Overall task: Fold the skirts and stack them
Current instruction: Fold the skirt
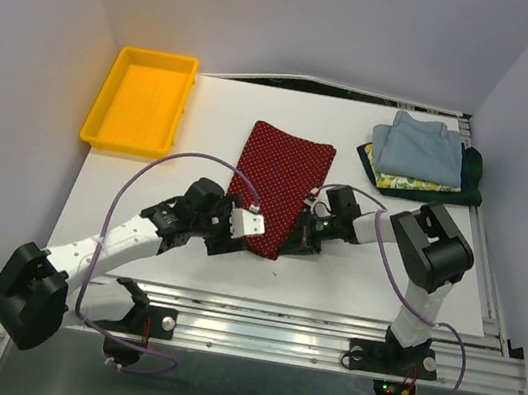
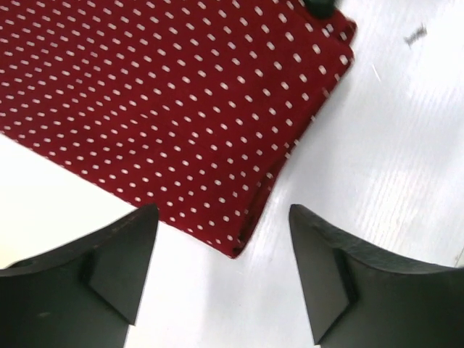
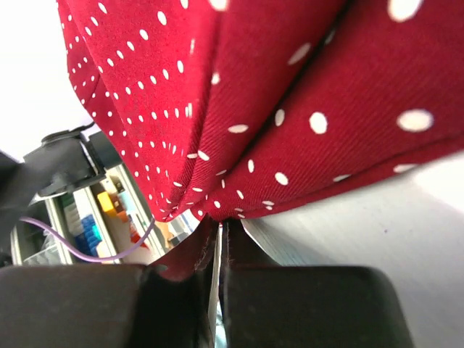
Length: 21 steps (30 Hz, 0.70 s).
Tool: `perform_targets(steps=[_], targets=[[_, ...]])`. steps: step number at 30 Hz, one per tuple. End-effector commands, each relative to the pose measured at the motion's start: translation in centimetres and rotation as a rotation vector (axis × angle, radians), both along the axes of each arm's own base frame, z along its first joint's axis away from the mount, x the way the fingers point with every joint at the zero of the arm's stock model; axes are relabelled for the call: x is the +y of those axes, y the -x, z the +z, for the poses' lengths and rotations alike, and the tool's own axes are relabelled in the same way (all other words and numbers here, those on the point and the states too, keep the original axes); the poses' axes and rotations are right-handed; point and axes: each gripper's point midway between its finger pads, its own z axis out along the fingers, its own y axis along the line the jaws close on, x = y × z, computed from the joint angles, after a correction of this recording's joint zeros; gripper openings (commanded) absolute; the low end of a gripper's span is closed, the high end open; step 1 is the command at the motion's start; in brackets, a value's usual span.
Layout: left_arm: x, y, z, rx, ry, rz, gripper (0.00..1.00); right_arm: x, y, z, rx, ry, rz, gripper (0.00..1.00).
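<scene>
The dark red skirt [image 1: 283, 175] with tiny white dots lies flat on the white table, folded into a long strip. My left gripper [image 1: 231, 243] is open at its near left corner. In the left wrist view that corner [image 2: 239, 246] lies between the two fingers [image 2: 123, 261], just above the table. My right gripper [image 1: 296, 238] is shut on the skirt's near right edge. In the right wrist view the red cloth [image 3: 254, 109] is pinched at the jaws [image 3: 220, 226] and lifted slightly. The folded light blue [image 1: 419, 148], yellow-green patterned [image 1: 410, 185] and dark green [image 1: 472, 177] skirts are stacked at the back right.
A yellow plastic tray [image 1: 141, 101] stands at the back left. The table [image 1: 206, 117] is walled on the left, back and right. A metal rail [image 1: 323, 329] runs along the near edge. Purple cables loop from both arms.
</scene>
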Motion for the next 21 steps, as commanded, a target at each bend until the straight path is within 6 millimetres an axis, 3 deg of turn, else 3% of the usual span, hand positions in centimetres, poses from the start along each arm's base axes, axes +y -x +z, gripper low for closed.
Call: perform_targets(steps=[1, 5, 9, 10, 12, 13, 17, 21], targets=[[0.0, 0.4, -1.0, -0.086, -0.05, -0.111, 0.86, 1.1, -1.2, 3.1, -0.064, -0.046, 0.011, 0.01], [-0.3, -0.1, -1.6, -0.167, -0.075, -0.151, 0.88, 1.5, -1.3, 4.9, -0.052, -0.092, 0.019, 0.01], [-0.8, -0.7, -2.2, -0.188, -0.09, -0.155, 0.88, 1.2, -1.3, 4.9, -0.031, -0.091, 0.006, 0.01], [-0.9, -1.0, -2.0, -0.19, -0.089, -0.153, 0.88, 1.1, -1.1, 4.5, -0.02, -0.083, 0.005, 0.18], [-1.3, -1.3, -1.9, -0.178, -0.084, -0.145, 0.88, 0.9, -0.8, 4.0, 0.005, -0.062, -0.004, 0.36], [-1.4, -1.3, -1.9, -0.169, -0.079, -0.14, 0.88, 0.7, -0.7, 3.9, 0.011, -0.05, -0.015, 0.6], [-1.7, -1.2, -1.7, -0.154, -0.063, -0.139, 0.87, -0.3, -0.1, 2.4, 0.045, 0.019, -0.102, 0.77], [-1.8, -1.0, -1.9, -0.135, -0.054, -0.137, 0.87, -0.3, -0.4, 1.5, 0.019, 0.063, -0.122, 0.79]])
